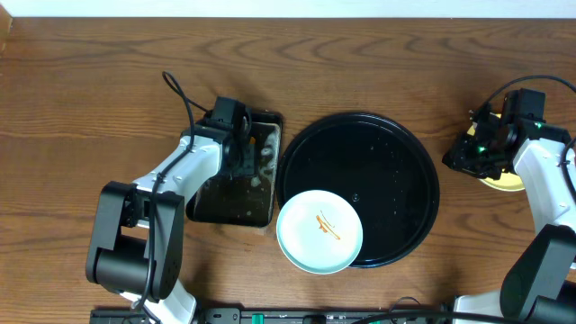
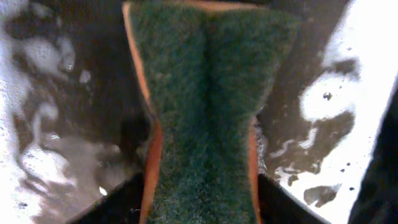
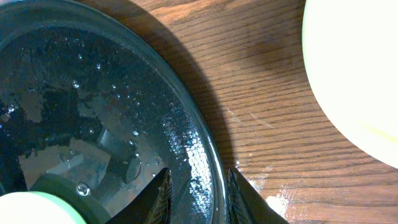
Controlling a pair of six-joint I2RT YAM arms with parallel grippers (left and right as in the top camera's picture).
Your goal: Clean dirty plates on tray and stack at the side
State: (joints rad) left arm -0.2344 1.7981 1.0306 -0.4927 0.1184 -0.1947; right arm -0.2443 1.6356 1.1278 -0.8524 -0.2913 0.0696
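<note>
Sponge (image 2: 205,106) pinched in left jaws over soapy pan (image 1: 225,205); right jaws slightly spread, empty, beside yellow plate (image 3: 357,68). Dirty mint plate (image 1: 319,231) overhangs tray (image 1: 387,171) rim; we risk tipping it if we scrub unsupported.

It reads as a robotics lab bench set up for dishwashing: two robot arms (image 1: 184,171) at a wood-grain table (image 1: 81,81), cables (image 1: 360,315) along its front edge, a sudsy pan (image 1: 225,205) and a green sponge (image 2: 205,112).
</note>
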